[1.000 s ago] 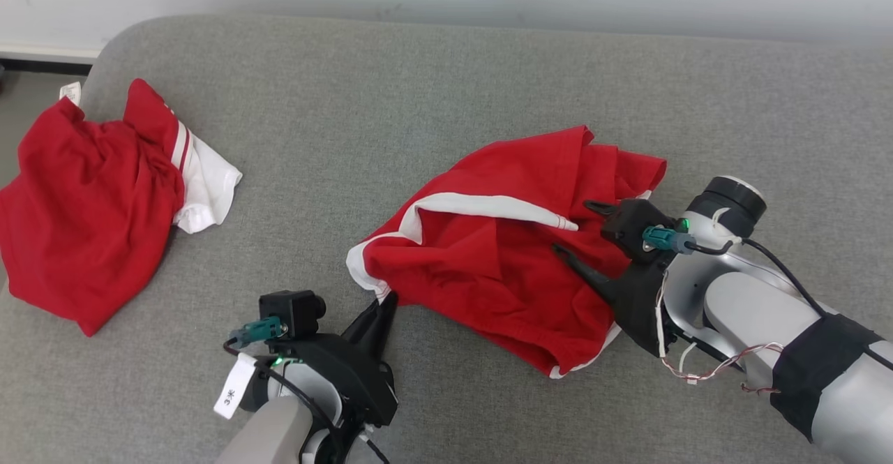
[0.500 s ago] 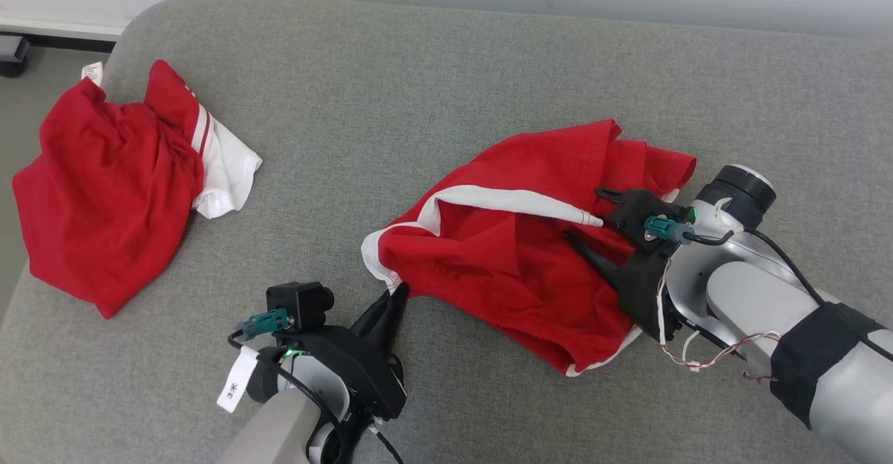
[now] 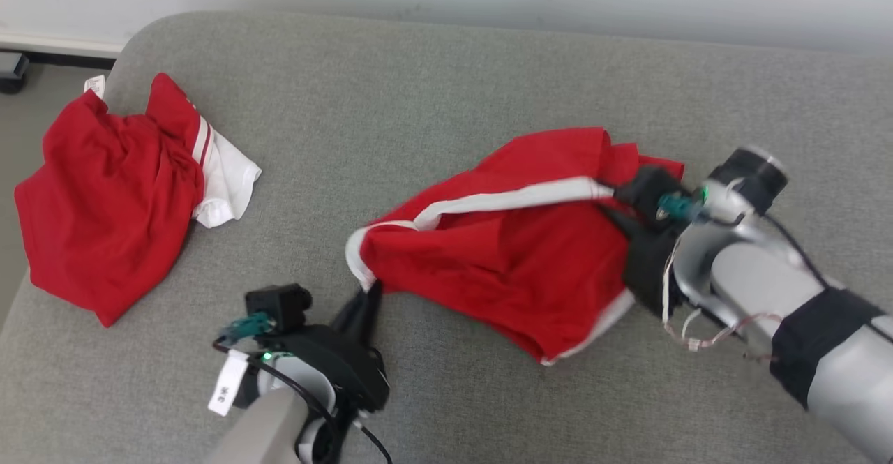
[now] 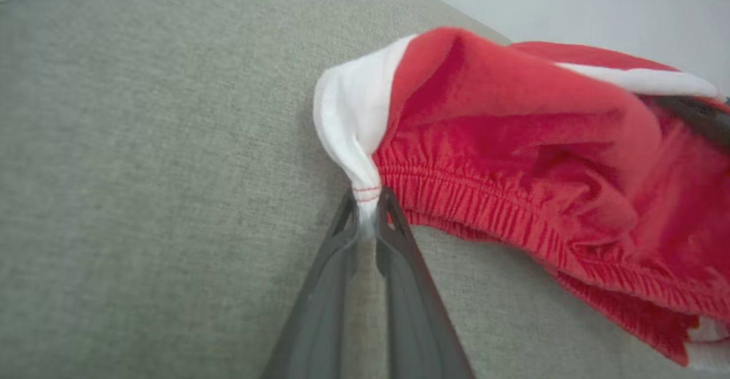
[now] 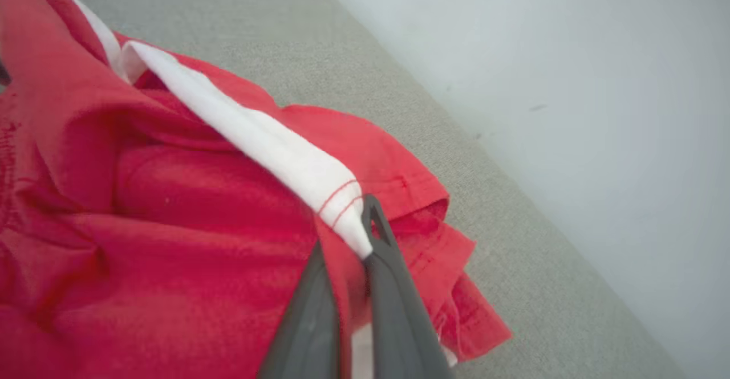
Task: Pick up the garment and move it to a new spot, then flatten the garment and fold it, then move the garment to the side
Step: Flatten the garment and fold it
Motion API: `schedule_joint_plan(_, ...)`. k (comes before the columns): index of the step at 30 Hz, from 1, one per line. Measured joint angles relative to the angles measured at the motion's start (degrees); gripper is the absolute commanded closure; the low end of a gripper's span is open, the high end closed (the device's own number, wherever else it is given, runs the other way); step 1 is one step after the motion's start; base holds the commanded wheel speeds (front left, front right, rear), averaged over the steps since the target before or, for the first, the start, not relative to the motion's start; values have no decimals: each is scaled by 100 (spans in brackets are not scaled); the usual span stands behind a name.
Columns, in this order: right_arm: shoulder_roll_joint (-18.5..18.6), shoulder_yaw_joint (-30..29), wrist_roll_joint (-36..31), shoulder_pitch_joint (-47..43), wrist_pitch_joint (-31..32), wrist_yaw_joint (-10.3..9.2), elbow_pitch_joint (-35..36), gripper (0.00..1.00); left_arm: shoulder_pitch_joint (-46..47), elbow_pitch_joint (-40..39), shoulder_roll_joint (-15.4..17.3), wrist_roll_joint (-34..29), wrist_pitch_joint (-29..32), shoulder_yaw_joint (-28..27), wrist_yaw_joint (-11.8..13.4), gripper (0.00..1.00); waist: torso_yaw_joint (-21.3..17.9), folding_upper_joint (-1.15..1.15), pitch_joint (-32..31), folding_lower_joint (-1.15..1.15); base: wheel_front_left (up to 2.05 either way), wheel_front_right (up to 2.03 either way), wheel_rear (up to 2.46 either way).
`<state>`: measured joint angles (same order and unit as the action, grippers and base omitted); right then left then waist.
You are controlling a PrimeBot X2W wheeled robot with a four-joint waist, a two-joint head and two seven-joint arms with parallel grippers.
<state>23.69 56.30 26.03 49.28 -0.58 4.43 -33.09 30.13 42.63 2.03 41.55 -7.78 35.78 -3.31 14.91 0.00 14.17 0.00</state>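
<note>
Bright, even, diffuse light; faint soft shadows under the red shorts (image 3: 502, 262). The head view is motion-blurred around the right forearm (image 3: 757, 275); both wrist views are soft, the tool fingers (image 4: 325, 310) blurred.

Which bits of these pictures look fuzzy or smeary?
Head view: the silver right arm and right pincer look smeared; the far-left crumpled red-and-white garment looks crisper. Left wrist view: the red shorts with white trim are sharp, the left pincer soft low down. Right wrist view: the pale wall is hazy.
</note>
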Motion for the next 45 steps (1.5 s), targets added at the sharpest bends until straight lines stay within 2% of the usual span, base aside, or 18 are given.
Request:
schedule_joint_plan(6, 31, -509, 138, 194, -392, -397, -31, 100, 414, -160, 196, -281, -549, -163, 277, 100, -106, 0, -176, 0, 0, 0, 0)
schedule_joint_plan(14, 5, -1200, 455, 127, -1302, -968, 255, 100, 674, -857, 323, -855, -689, -197, 479, 100, -327, 0, -421, 0, 0, 0, 0)
schedule_joint_plan(17, -21, -1274, 627, -282, -1246, -1004, 275, 100, 630, -943, 318, -928, -689, -44, 413, 100, -439, 0, -497, -1, 0, 0, 0)
schedule_joint_plan(23, -179, -1084, 984, -1662, -994, -1054, 190, 100, 84, -893, 277, -978, -688, 393, 168, 100, -669, 0, -519, 0, 0, 0, 0)
schedule_joint_plan(27, -271, -1147, 1210, -1969, -891, -1057, 246, 100, 42, -825, 272, -978, -688, 417, 120, 100, -751, 0, -449, 0, 0, 0, 0)
schedule_joint_plan(28, -290, -1162, 1245, -1981, -869, -1058, 293, 68, 42, -810, 276, -978, -688, 413, 120, 100, -770, 0, -432, -1, 0, 0, 0)
schedule_joint_plan(29, -293, -1170, 1263, -1981, -839, -1063, 344, 0, 44, -799, 281, -978, -688, 407, 119, 100, -788, 0, -417, 0, 0, 0, 0)
schedule_joint_plan(35, -42, -1031, 1201, -2060, -564, -1100, 690, 0, 77, -688, 293, -978, -688, 352, 74, 100, -826, 0, -372, 0, 0, 0, 0)
schedule_joint_plan(39, 140, -821, 1079, -2242, -364, -1099, 1189, 0, 77, -657, 300, -977, -688, 325, 71, 100, -816, 0, -384, 0, 0, 0, 0)
schedule_joint_plan(45, 539, -872, 802, -2243, -237, -1118, 1980, 0, 77, -627, 305, -977, -688, 283, 70, 100, -817, 0, -400, 0, 0, 0, 0)
